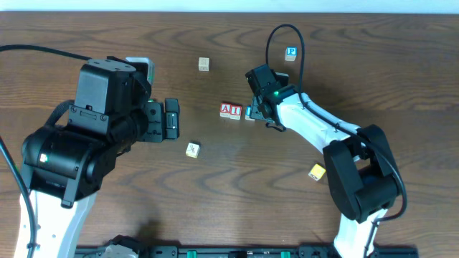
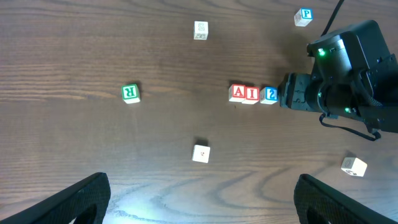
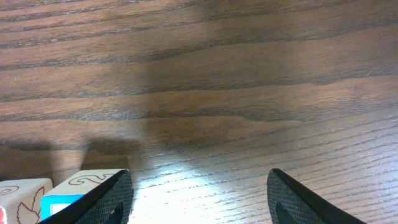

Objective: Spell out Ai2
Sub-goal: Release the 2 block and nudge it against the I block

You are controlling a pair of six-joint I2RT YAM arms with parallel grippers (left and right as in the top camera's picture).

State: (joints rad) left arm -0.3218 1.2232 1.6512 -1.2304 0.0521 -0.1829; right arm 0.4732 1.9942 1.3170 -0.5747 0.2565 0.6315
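Observation:
Three letter blocks stand in a row at mid-table: a red A block (image 1: 226, 110), a red I block (image 1: 235, 110) and a blue 2 block (image 1: 249, 112). They also show in the left wrist view as the A block (image 2: 238, 93), the I block (image 2: 251, 94) and the 2 block (image 2: 270, 94). My right gripper (image 1: 267, 117) is open and empty just right of the 2 block. In the right wrist view the 2 block (image 3: 78, 190) sits just outside the left finger of the right gripper (image 3: 199, 199). My left gripper (image 2: 202, 199) is open and empty, left of the row.
Loose blocks lie around: a green R block (image 2: 130, 93), a blue P block (image 1: 291, 52), a tan block (image 1: 204, 64), a pale block (image 1: 192, 150) and a yellow block (image 1: 317, 172). The right arm's cable loops above the row.

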